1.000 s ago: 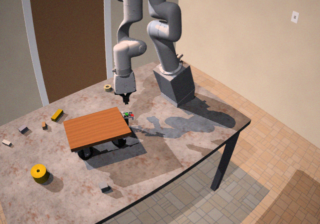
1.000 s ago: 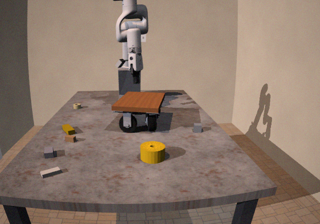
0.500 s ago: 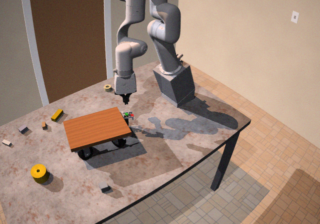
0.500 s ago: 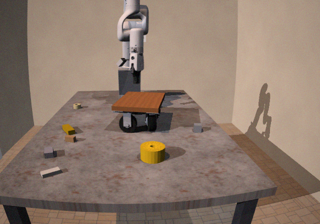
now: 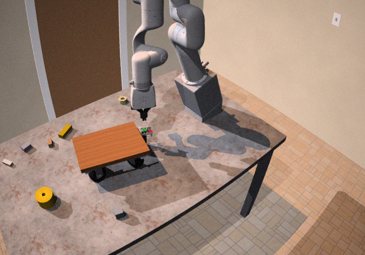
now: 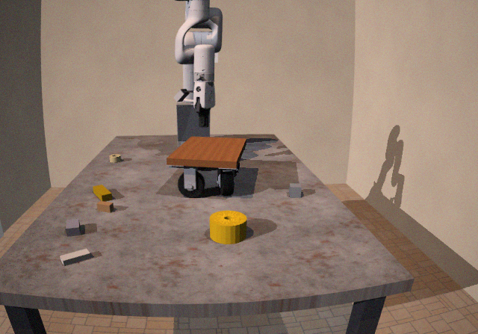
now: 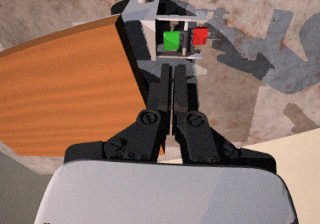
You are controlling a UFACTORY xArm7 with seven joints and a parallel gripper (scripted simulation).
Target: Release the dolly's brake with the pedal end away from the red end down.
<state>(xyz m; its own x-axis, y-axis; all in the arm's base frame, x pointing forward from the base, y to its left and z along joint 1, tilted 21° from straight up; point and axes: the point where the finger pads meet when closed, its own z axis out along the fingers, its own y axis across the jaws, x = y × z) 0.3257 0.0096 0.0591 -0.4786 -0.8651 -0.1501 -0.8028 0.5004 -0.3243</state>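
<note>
On the counter I see the dolly with its wooden top. At its far right corner sits the brake pedal, green end beside red end. My end effector hangs just above the pedal, fingers pressed together, holding nothing.

orange-brown dolly, green-and-red pedal
</note>
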